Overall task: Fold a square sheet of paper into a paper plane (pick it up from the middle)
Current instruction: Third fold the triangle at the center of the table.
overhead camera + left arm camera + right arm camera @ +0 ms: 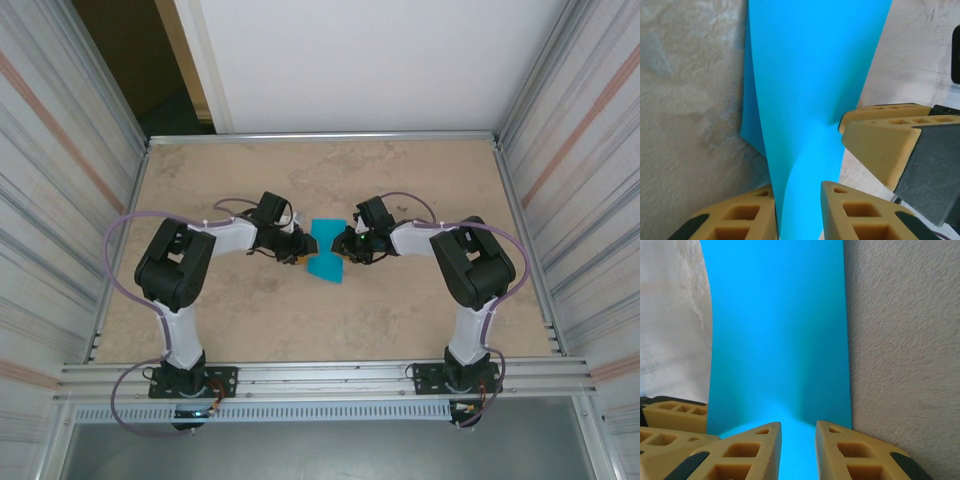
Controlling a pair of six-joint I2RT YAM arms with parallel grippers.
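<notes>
Sheet of paper: lies mid-table, long axis running from upper to lower frame, waisted at its middle.
Nearer arm: neither; one gripper sits at each side edge.
Left gripper: narrow gap, sheet running up between the fingers; cannot tell if it has a firm pinch.
Right gripper: nearly closed, not pinching, at the opposite edge, where the paper shows between the fingers.

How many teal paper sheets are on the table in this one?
1: the teal paper sheet, central on the table, between the left gripper and the right gripper. Another beneath it could be hidden.
</notes>
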